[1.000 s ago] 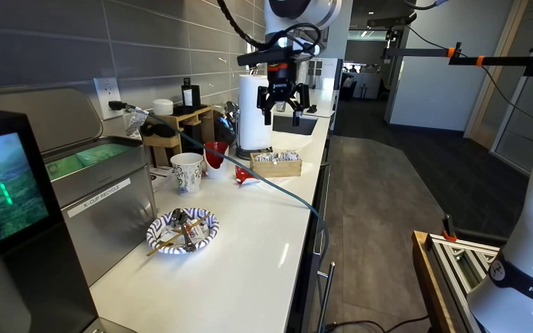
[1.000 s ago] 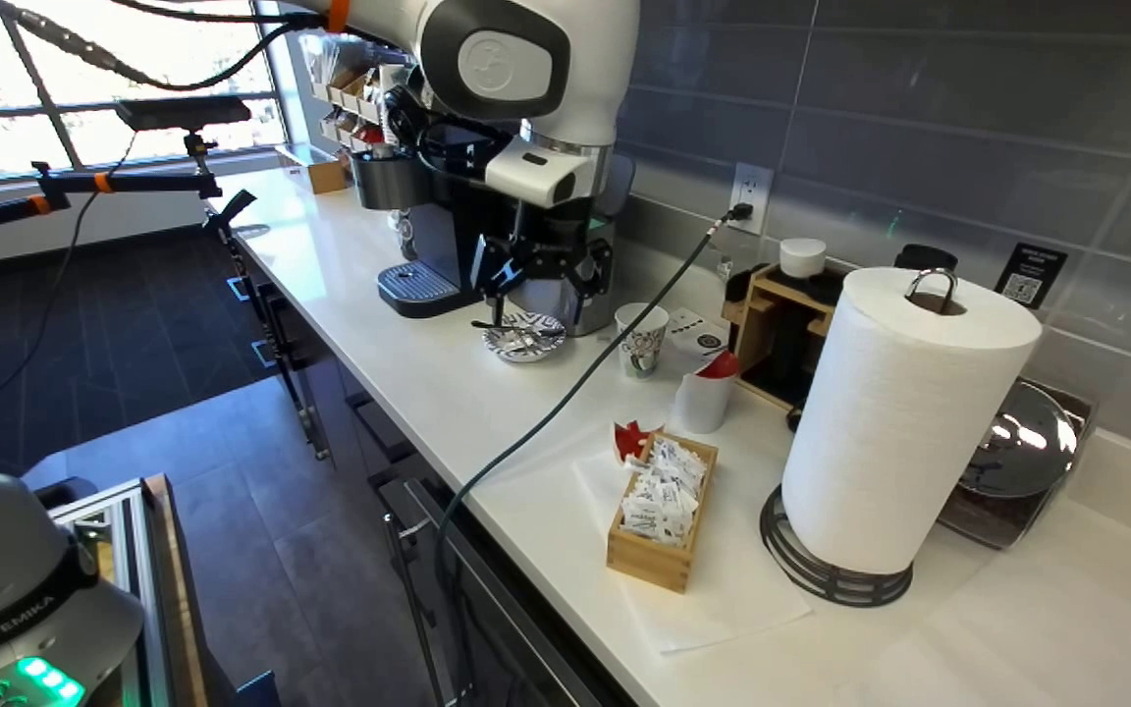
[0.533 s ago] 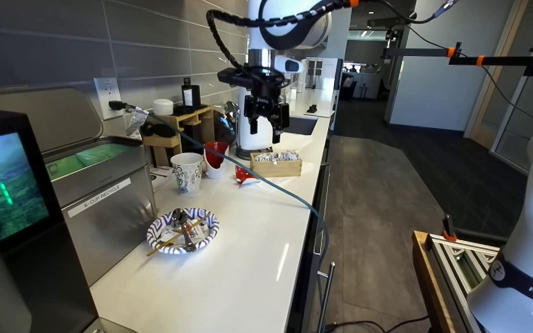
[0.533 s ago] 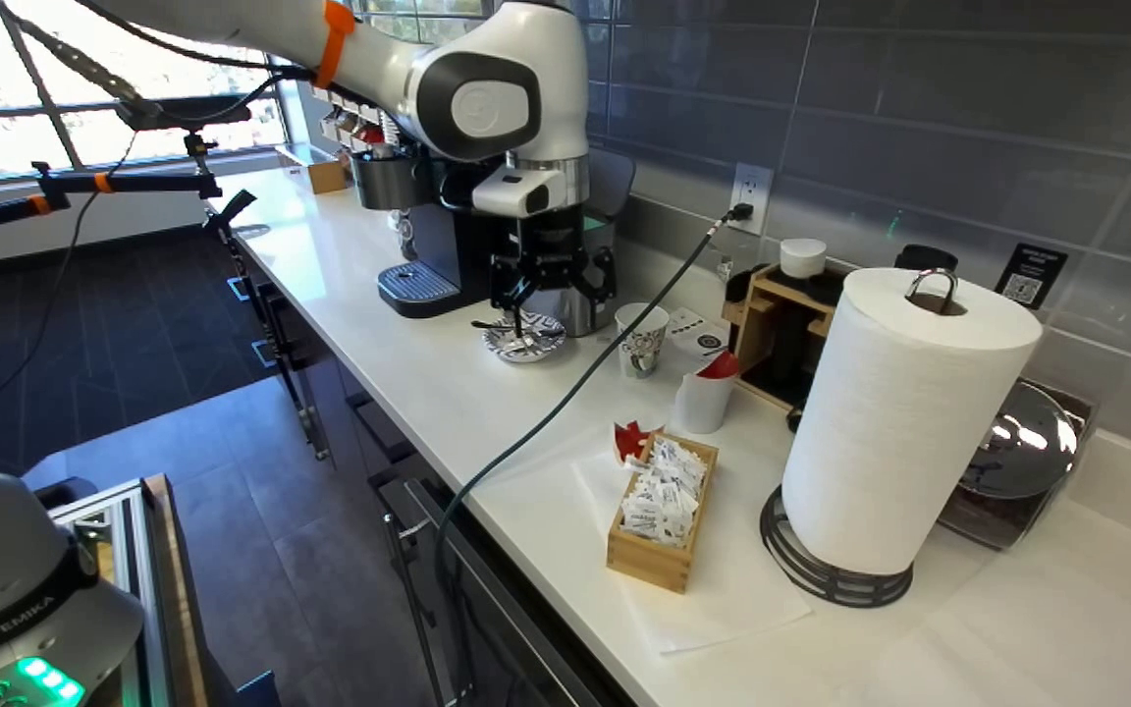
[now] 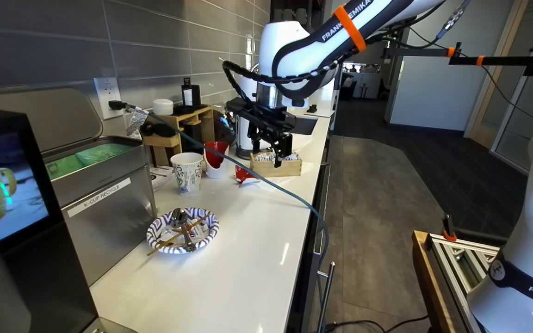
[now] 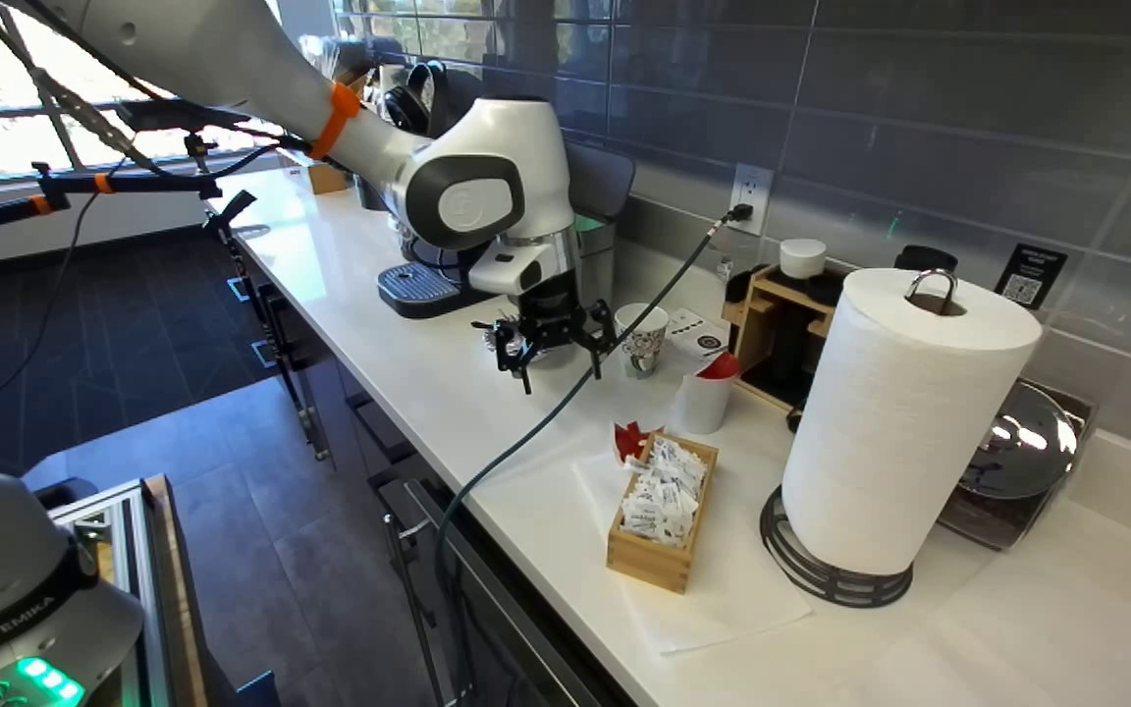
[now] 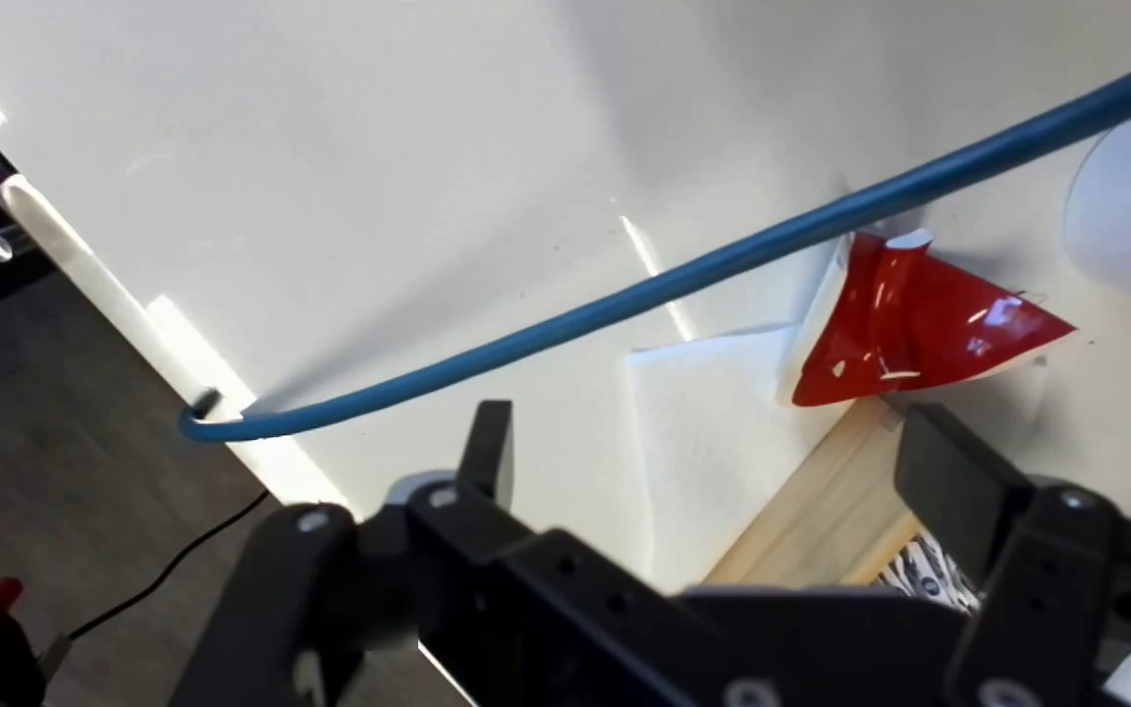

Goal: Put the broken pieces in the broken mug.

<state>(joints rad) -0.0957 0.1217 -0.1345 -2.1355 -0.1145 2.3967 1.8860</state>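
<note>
The broken mug is white outside and red inside, with a jagged wall. It stands upright on the counter in both exterior views (image 5: 216, 167) (image 6: 703, 403), and part of it shows at the right edge of the wrist view (image 7: 1125, 211). One red broken piece (image 7: 929, 329) with white edges lies beside it, also in both exterior views (image 5: 243, 174) (image 6: 630, 441). I cannot make out other pieces. My gripper (image 5: 266, 156) is open and empty above the counter, short of the piece in an exterior view (image 6: 562, 381). In the wrist view, its fingers (image 7: 953, 481) stand wide apart.
A blue cable (image 7: 624, 299) runs from the wall outlet across the counter, close to my gripper. A wooden box (image 6: 649, 565) of packets sits against the piece. A paper cup (image 5: 187, 173), a patterned bowl (image 5: 152, 233) and a paper towel roll (image 6: 904, 422) stand around.
My gripper has come down toward the counter and turned somewhat, moving closer to the cable and the red piece. It stays open. The mug and the piece have not moved.
</note>
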